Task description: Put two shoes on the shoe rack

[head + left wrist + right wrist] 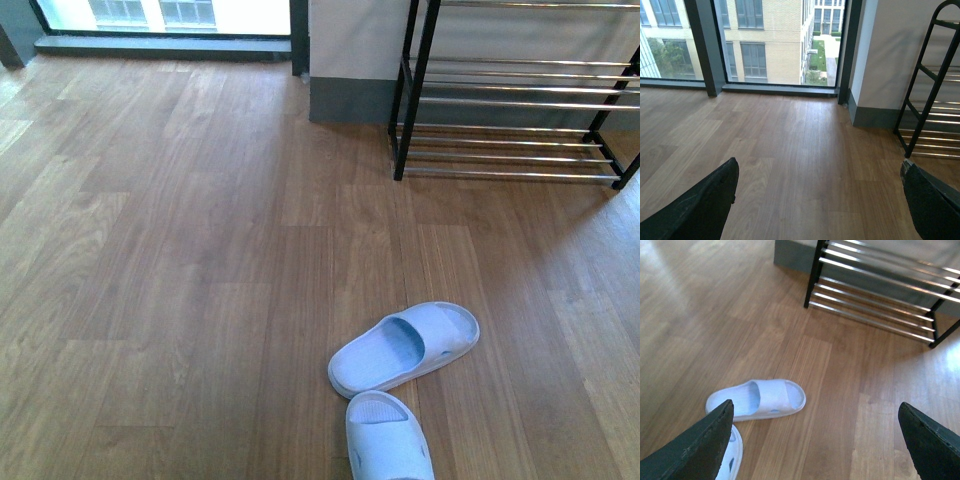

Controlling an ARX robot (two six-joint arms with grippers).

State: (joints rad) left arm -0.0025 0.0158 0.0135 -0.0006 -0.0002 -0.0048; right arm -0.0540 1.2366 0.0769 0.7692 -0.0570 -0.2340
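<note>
Closest to the body camera I have a pale blue slide (388,440), cut off by the bottom edge of the front view, its heel end pointing away from me. Just beyond it the second slide (405,347) lies crosswise, toe towards the right, the two nearly touching. Both are smooth moulded foam with a broad closed strap and a ribbed footbed, resting sole-down on the wooden floor (180,280), right of centre.

Well beyond them, against the wall on the right, stands the shoe rack (417,80): a black frame with tiers of thin chrome bars.

From the right wrist camera I see the same pair from above. The crosswise slide (757,399) is in full view, while the other (732,452) is half hidden behind one finger (695,450), showing vent holes the front view does not. The rack (813,280) sits further off. My right gripper (815,406) has its jaws spread wide, holding nothing.

The left wrist camera shows the tall window (775,40) and a brick building outside, plus the rack's end frame (925,100); no slide appears there. My left gripper (818,165) is likewise spread wide above bare floor.
</note>
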